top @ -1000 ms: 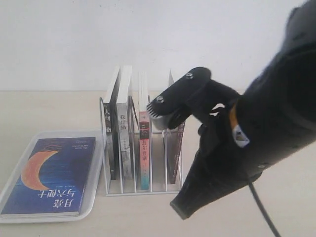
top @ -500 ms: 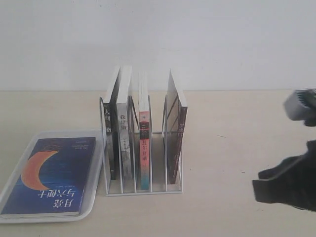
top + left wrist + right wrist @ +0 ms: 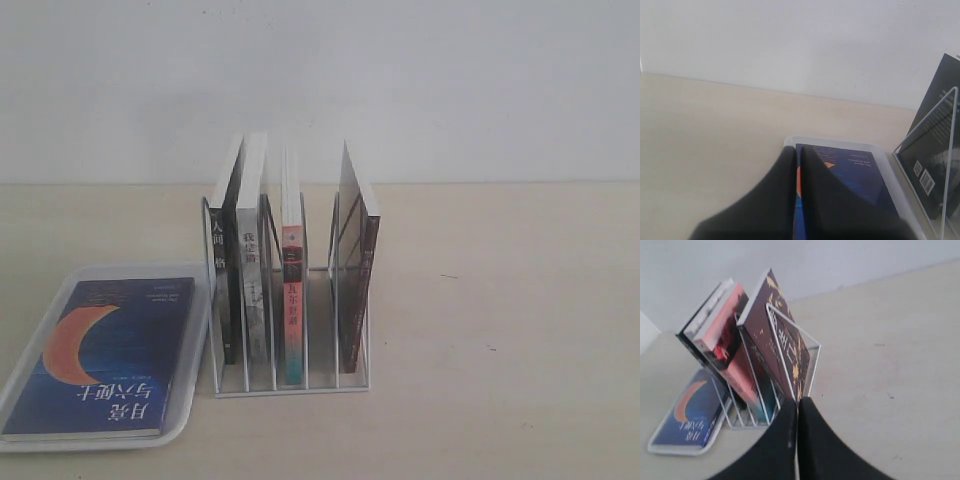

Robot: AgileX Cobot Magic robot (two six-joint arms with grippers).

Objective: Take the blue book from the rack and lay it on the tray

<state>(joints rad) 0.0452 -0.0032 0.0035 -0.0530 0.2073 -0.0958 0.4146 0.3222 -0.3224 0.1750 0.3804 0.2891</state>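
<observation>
The blue book (image 3: 105,355), with its orange crescent moon, lies flat on the white tray (image 3: 25,358) at the left front of the table. The white wire rack (image 3: 290,385) stands just right of the tray and holds several upright books. Neither arm shows in the exterior view. In the left wrist view my left gripper (image 3: 797,152) is shut with nothing held, short of the blue book (image 3: 855,172) on the tray (image 3: 837,142). In the right wrist view my right gripper (image 3: 797,402) is shut and empty, near the rack (image 3: 790,347), with the blue book (image 3: 687,412) beyond.
A dark maroon-brown book (image 3: 355,290) leans in the rack's right slot, with a gap between it and the pink-spined book (image 3: 291,300). Two more books (image 3: 240,270) fill the left slots. A white wall backs the light wooden table (image 3: 500,330).
The right arm, which loomed in front of the rack a second ago, has drawn back to the right and left the exterior view. Book, tray and rack have not moved.
</observation>
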